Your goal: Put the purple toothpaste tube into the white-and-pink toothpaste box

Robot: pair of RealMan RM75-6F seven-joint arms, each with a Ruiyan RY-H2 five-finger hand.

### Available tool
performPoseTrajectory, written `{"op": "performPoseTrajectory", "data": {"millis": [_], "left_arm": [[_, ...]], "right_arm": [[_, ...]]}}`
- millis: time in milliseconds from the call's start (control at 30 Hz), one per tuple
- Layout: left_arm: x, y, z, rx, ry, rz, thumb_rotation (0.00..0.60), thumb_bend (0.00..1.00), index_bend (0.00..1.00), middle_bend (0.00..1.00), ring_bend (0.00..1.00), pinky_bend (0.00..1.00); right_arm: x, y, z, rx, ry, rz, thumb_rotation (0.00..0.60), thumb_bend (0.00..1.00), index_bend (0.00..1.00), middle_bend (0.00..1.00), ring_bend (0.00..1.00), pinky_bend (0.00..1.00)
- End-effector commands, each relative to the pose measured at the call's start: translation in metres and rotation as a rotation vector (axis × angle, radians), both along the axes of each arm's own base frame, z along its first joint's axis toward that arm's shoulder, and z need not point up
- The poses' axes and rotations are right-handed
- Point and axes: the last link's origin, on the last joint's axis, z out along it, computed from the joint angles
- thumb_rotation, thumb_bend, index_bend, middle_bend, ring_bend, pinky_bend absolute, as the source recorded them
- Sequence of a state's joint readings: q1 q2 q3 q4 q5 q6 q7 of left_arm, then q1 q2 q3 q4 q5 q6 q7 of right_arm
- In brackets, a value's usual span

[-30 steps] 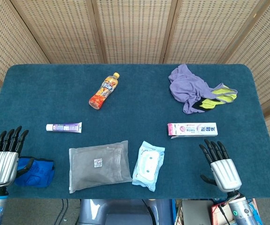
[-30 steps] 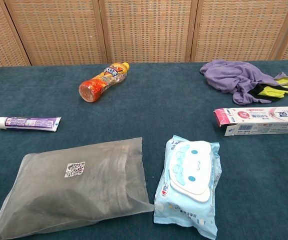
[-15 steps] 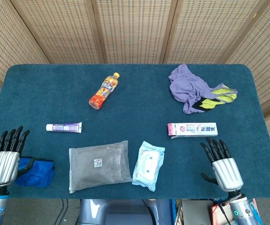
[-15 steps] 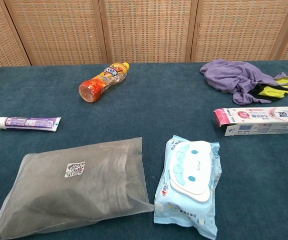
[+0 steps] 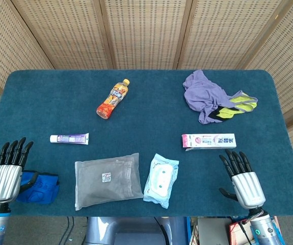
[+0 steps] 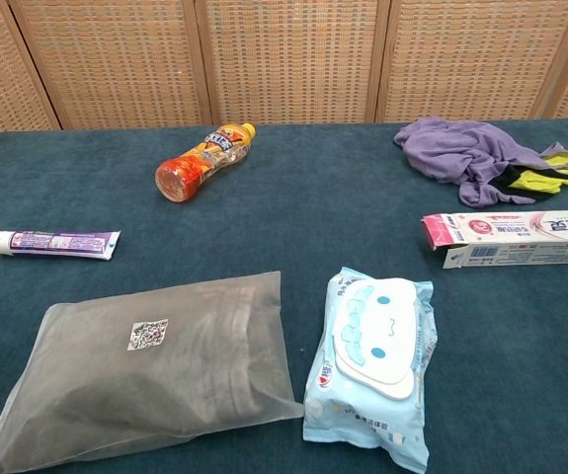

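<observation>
The purple toothpaste tube (image 5: 69,138) (image 6: 54,242) lies flat on the left part of the blue table, cap pointing left. The white-and-pink toothpaste box (image 5: 209,141) (image 6: 510,238) lies on the right side, its pink end toward the middle. My left hand (image 5: 6,172) hovers at the near left corner, fingers straight and apart, holding nothing. My right hand (image 5: 243,180) is at the near right edge, just below the box, fingers spread and empty. Neither hand shows in the chest view.
An orange drink bottle (image 5: 112,99) lies at the back. A purple cloth with a yellow-black item (image 5: 212,100) is at back right. A grey pouch (image 5: 108,179) and a wet-wipes pack (image 5: 161,179) sit near the front edge. A blue cloth (image 5: 39,187) lies by my left hand.
Both hands have hardly moved. The objects have not moved.
</observation>
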State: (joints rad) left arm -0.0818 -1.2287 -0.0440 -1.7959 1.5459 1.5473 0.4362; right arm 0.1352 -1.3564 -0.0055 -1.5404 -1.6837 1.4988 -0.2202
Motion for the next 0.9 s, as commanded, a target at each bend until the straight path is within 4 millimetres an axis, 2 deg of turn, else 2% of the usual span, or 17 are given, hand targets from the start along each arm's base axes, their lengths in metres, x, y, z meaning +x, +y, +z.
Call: {"op": "performPoseTrajectory", "data": {"millis": [33, 233, 433, 700, 900], "left_arm": [[0.000, 0.001, 0.000, 0.002, -0.008, -0.001, 0.600, 0.31, 0.00, 0.00, 0.00, 0.00], [0.003, 0.011, 0.004, 0.005, -0.014, -0.009, 0.600, 0.31, 0.00, 0.00, 0.00, 0.00], [0.008, 0.045, 0.015, 0.006, 0.051, -0.032, 0.600, 0.31, 0.00, 0.00, 0.00, 0.03], [-0.010, 0.096, 0.017, -0.095, 0.156, 0.087, 0.600, 0.31, 0.04, 0.00, 0.00, 0.10], [-0.021, 0.121, 0.009, -0.166, 0.190, 0.160, 0.600, 0.31, 0.08, 0.01, 0.00, 0.12]], "right_arm": [[0.000, 0.000, -0.001, 0.004, 0.002, 0.001, 0.600, 0.15, 0.00, 0.00, 0.00, 0.00], [0.000, 0.000, -0.002, 0.006, 0.002, -0.005, 0.600, 0.15, 0.00, 0.00, 0.00, 0.00], [0.000, -0.001, 0.000, -0.001, -0.004, -0.009, 0.600, 0.15, 0.00, 0.00, 0.00, 0.00], [-0.002, -0.002, 0.000, 0.004, -0.005, -0.015, 0.600, 0.15, 0.00, 0.00, 0.00, 0.00], [-0.002, -0.002, -0.004, 0.013, 0.004, -0.013, 0.600, 0.15, 0.00, 0.00, 0.00, 0.00]]}}
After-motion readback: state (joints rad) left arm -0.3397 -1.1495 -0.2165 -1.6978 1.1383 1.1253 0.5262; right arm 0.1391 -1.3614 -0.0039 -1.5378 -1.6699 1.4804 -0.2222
